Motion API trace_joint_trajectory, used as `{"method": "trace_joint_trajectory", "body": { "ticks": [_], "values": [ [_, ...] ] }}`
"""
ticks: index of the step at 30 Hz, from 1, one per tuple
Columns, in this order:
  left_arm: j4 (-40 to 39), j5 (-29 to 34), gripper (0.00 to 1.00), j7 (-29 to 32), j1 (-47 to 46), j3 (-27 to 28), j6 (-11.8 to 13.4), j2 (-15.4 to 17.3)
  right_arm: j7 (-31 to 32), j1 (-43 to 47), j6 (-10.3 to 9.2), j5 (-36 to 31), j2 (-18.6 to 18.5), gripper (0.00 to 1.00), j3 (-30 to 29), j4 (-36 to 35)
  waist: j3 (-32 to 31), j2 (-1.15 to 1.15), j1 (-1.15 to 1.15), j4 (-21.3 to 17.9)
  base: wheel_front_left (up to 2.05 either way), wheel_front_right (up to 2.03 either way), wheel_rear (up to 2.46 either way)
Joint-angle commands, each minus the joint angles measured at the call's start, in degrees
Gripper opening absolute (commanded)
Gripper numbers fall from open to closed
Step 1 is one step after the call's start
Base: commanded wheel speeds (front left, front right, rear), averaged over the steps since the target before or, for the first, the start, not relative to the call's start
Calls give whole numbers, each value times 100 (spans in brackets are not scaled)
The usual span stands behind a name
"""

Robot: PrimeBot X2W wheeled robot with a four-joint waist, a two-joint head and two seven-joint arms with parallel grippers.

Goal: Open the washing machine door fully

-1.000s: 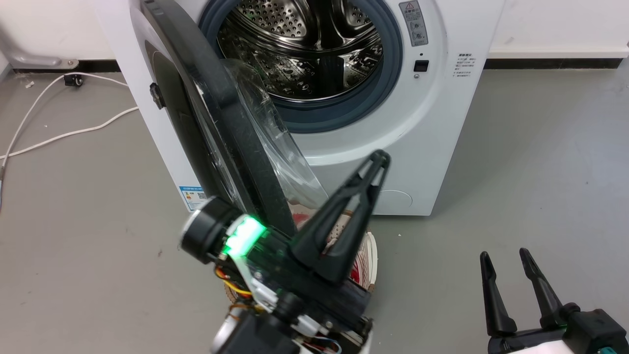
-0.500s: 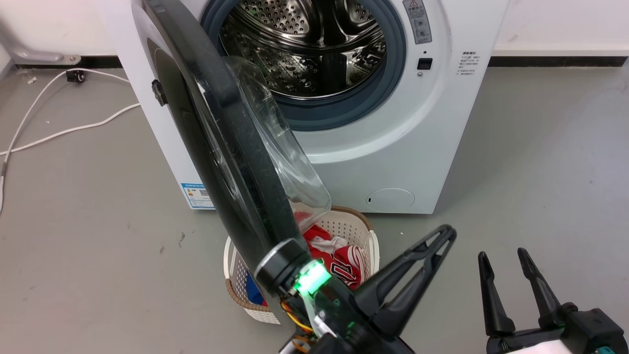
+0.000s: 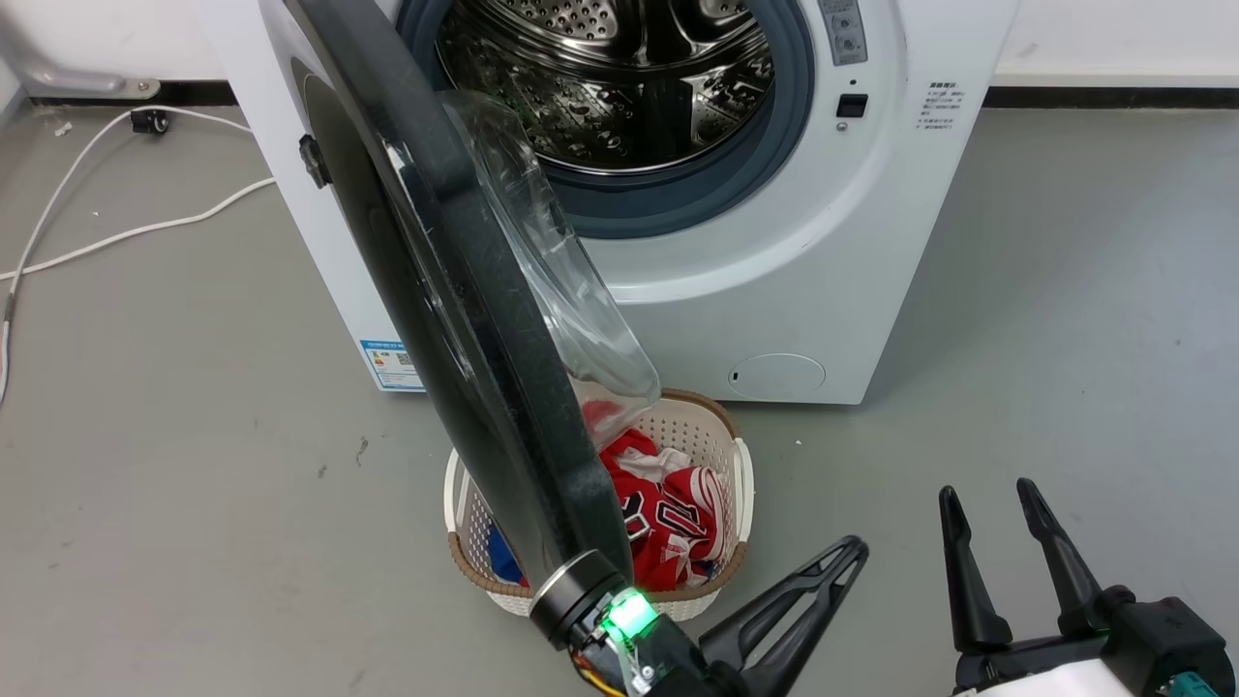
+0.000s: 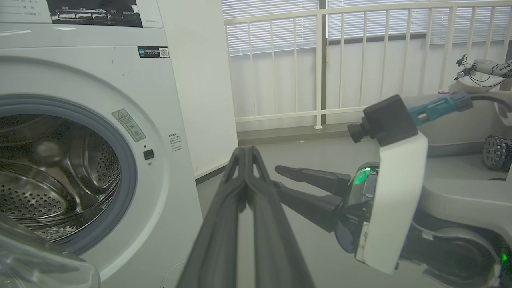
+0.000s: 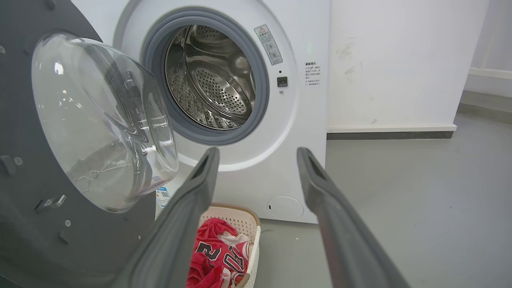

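Observation:
The washing machine door [image 3: 465,290], a black disc with a clear glass bowl [image 3: 561,290], stands swung out about square to the white machine [image 3: 832,242], edge-on in the head view. The steel drum opening [image 3: 619,87] is uncovered. My left gripper [image 3: 850,554] is shut on nothing, low and right of the door's lower edge and clear of it. Its fingers [image 4: 245,160] are pressed together in the left wrist view. My right gripper [image 3: 985,494] stands open at the lower right. In the right wrist view the right gripper [image 5: 258,154] faces the machine's front, with the door and bowl [image 5: 104,120] off to the left.
A white laundry basket [image 3: 740,484] holding red clothes [image 3: 668,523] sits on the floor under the door's lower edge, close in front of the machine. White cables [image 3: 126,232] lie on the grey floor at the left. A white railing [image 4: 320,60] stands beyond the machine's right side.
My left gripper has dropped down and to the right, away from the door's inner side to the view's bottom edge. The head camera has shifted slightly. The right gripper has stayed put.

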Motion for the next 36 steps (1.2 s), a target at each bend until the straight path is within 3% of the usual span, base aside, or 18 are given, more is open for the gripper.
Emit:
{"method": "trace_joint_trajectory", "body": {
  "ticks": [1,17,36],
  "values": [
    [23,-22,0,-4,46,33,8,29,-9,-77,-2,-37,16,100,-2,12,7,0,0,0,0,0,0],
    [893,-173,0,-5,348,503,50,54,-9,-132,-2,-81,17,100,5,112,122,0,0,53,0,0,0],
    [1362,-173,0,-7,338,1617,232,105,-10,-2,-2,-59,17,100,-24,267,-26,0,0,228,0,0,0]
  ]
}}
